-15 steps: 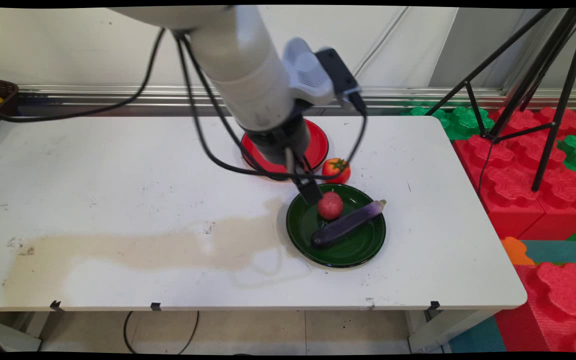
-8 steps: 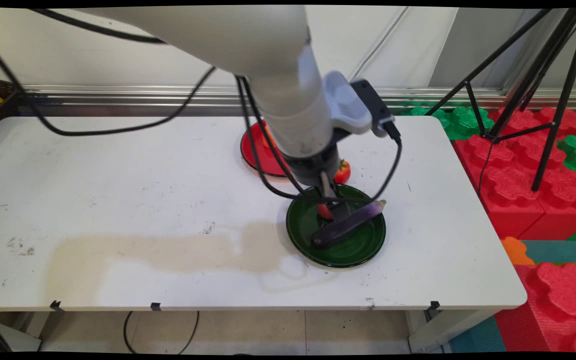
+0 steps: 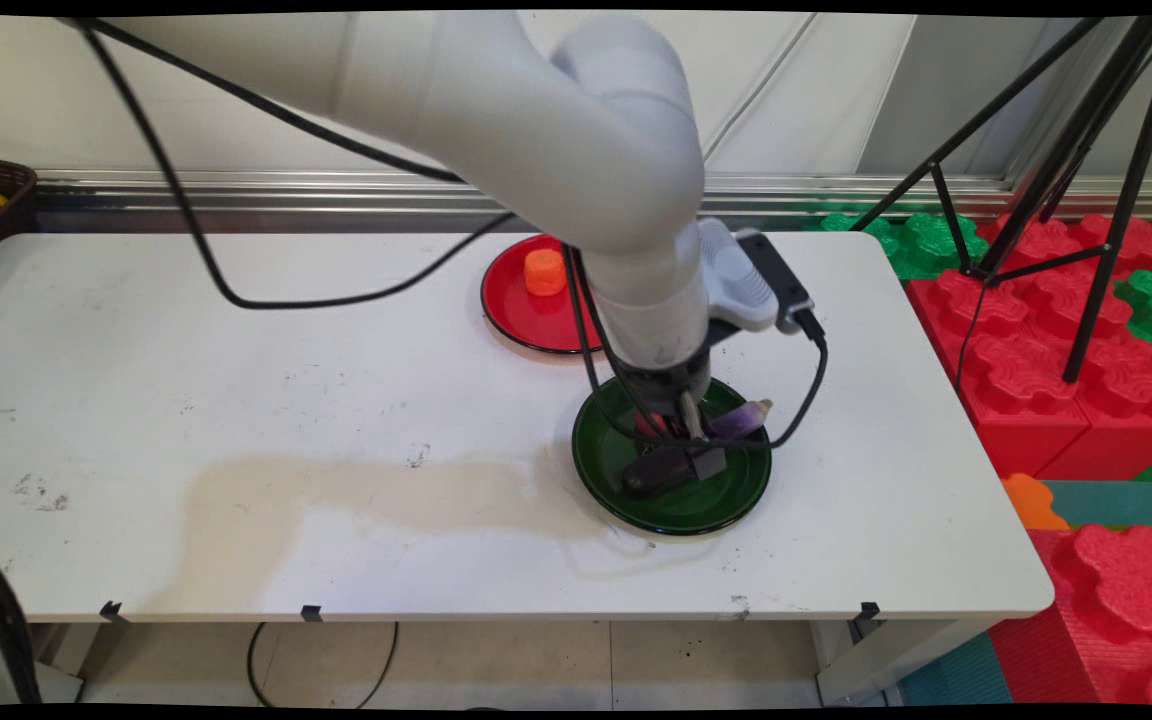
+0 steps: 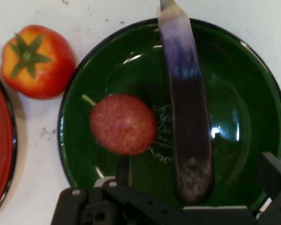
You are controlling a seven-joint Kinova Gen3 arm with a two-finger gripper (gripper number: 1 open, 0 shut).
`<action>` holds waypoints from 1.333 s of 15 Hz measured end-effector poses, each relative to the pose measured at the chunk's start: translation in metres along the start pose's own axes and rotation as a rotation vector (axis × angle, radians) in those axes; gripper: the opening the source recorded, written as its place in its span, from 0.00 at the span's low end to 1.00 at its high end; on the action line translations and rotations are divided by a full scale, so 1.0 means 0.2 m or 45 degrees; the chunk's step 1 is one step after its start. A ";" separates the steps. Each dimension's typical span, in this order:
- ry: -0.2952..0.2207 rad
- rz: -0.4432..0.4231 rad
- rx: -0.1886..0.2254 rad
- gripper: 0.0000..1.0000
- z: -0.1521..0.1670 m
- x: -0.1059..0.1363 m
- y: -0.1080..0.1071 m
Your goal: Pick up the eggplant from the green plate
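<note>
While the gripper hung low over the dark green plate, you had it spread wide open, gripping nothing. In the hand view the dark, fat end of the eggplant sat between the fingers, about midway. The eggplant lay across the plate with its pale stem end poking past the rim. I couldn't tell whether the fingers were touching it or the plate yet.

The round red speckled fruit was lying just beside the eggplant on the same plate, right by one finger. I'd say you needed to keep the hand centred on the eggplant so that finger wouldn't nudge the fruit.

The tomato was off the plate on the white table, between it and the red plate, which had an orange chunk on it.
</note>
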 end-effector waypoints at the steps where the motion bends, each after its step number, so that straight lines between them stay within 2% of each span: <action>1: -0.004 -0.003 -0.003 1.00 0.04 0.01 0.01; 8: -0.012 -0.029 -0.012 1.00 0.24 0.04 0.04; 16: -0.001 -0.057 -0.021 1.00 0.37 0.05 0.08; 17: 0.002 -0.062 -0.019 0.00 0.38 0.06 0.08; 20: 0.009 -0.073 -0.009 0.00 0.40 0.06 0.09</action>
